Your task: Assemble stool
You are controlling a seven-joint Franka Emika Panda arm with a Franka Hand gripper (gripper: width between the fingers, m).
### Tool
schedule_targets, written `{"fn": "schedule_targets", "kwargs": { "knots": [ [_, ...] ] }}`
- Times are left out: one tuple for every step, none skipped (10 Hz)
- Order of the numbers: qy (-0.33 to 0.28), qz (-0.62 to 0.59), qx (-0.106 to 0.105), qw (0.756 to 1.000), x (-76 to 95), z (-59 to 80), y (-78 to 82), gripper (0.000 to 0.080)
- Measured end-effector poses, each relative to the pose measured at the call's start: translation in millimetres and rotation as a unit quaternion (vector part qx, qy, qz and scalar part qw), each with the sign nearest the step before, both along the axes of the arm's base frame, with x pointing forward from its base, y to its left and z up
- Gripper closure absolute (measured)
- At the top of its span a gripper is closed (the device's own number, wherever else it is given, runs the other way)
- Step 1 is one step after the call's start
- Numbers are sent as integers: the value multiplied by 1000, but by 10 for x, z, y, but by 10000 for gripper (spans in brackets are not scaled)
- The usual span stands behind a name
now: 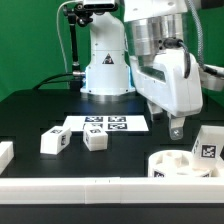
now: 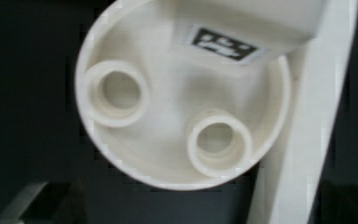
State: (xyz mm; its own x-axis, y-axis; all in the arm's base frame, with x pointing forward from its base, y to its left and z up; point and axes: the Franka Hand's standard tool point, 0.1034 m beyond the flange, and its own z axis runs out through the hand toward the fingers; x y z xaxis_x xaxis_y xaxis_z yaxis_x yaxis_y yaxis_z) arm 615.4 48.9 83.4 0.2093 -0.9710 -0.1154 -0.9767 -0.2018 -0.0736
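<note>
The round white seat disc [image 1: 181, 163] lies on the black table at the exterior view's front right, sockets up. In the wrist view the seat disc [image 2: 158, 110] fills the picture, with two round sockets [image 2: 115, 92] showing. Two tagged white legs [image 1: 55, 142] [image 1: 95, 140] lie at the left of the middle. A third leg [image 1: 208, 141] stands tilted in a socket at the disc's right side, and its tag shows in the wrist view [image 2: 224, 42]. My gripper [image 1: 175, 128] hangs just above the disc's far rim. In the wrist view the gripper [image 2: 197, 208] is open and empty, its dark fingers at the corners.
The marker board [image 1: 105, 124] lies flat in front of the arm's base. A long white border rail [image 1: 90, 187] runs along the table's front edge and shows beside the disc in the wrist view [image 2: 311, 140]. A short rail piece [image 1: 5, 153] stands at the left.
</note>
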Motion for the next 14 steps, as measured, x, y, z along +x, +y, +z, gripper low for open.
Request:
{"fn": "schedule_targets", "kwargs": {
  "knots": [
    [-8,41,-7,999,-58,-8,-110,150],
    [-13,54,-10,998,-86,-25,-272,150],
    [-17,44,-11,999,-84,-40,-381,150],
    [-17,46,-11,999,-82,-39,-347,150],
    [-18,56,-12,998,-83,-40,-340,150],
    [-19,66,-13,998,-83,-41,-349,150],
    [-15,104,-22,994,-104,-53,-350,150],
    [-7,172,-41,984,-133,-72,-360,150],
    [-10,246,-53,968,-135,-72,-396,150],
    [-15,331,-62,941,-129,-54,-419,150],
    [-20,380,-63,923,-122,-37,-433,150],
    [-29,380,-58,923,-106,-25,-482,150],
    [-30,439,-63,896,-112,-34,-498,150],
    [-32,470,-64,880,-113,-36,-494,150]
  ]
}}
